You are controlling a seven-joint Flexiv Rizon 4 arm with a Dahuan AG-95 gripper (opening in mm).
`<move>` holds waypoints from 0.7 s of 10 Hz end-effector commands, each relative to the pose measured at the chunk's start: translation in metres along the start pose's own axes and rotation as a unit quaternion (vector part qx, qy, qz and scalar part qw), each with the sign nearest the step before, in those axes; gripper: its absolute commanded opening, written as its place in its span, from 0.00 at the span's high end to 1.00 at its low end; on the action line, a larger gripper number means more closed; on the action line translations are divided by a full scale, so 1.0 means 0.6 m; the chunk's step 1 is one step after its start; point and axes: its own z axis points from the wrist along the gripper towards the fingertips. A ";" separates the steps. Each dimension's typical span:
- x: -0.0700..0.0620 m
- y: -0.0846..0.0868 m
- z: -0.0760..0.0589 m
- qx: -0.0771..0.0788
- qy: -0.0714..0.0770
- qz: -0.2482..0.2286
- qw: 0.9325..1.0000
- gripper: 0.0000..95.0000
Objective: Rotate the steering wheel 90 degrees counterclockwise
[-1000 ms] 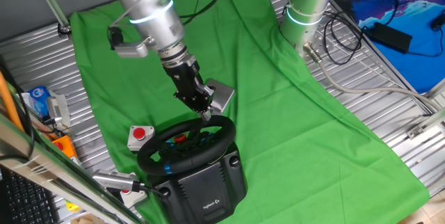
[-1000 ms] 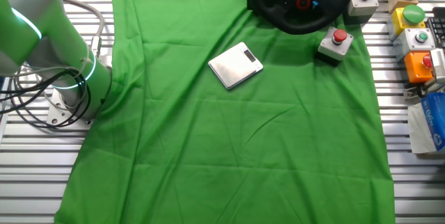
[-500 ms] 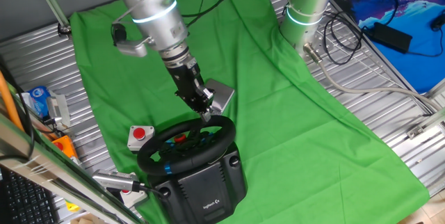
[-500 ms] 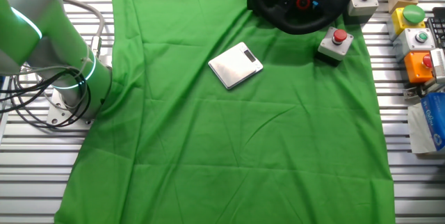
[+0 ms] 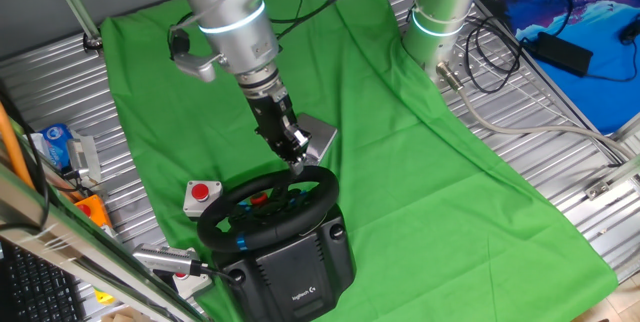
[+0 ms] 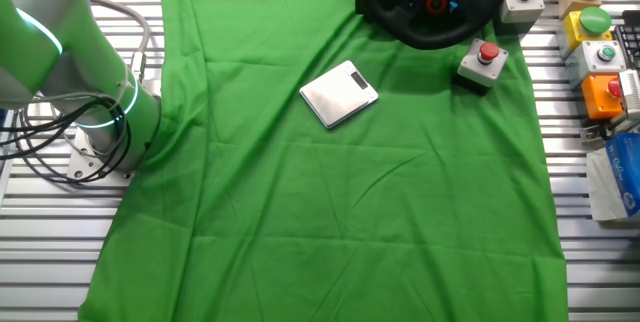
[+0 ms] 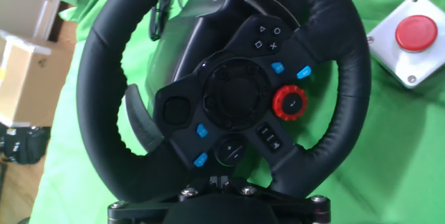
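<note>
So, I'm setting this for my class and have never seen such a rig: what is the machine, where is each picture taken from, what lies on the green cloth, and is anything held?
The machine is a silver robot arm ending in a two-finger gripper. Two pictures come from fixed cameras on different sides of the table; the third comes from a camera on the hand, looking along the fingers. On the green cloth stand a black steering wheel on a dark base, a white box with a red button, and a flat silver device. The gripper's tip is at the wheel's rim; whether it is clamped on it cannot be told.
</note>
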 end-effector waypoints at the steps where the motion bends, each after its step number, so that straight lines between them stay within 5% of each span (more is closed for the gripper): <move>1: 0.002 -0.001 0.000 0.016 0.004 0.006 1.000 1.00; 7: 0.002 -0.001 0.000 0.015 0.005 0.009 1.000 1.00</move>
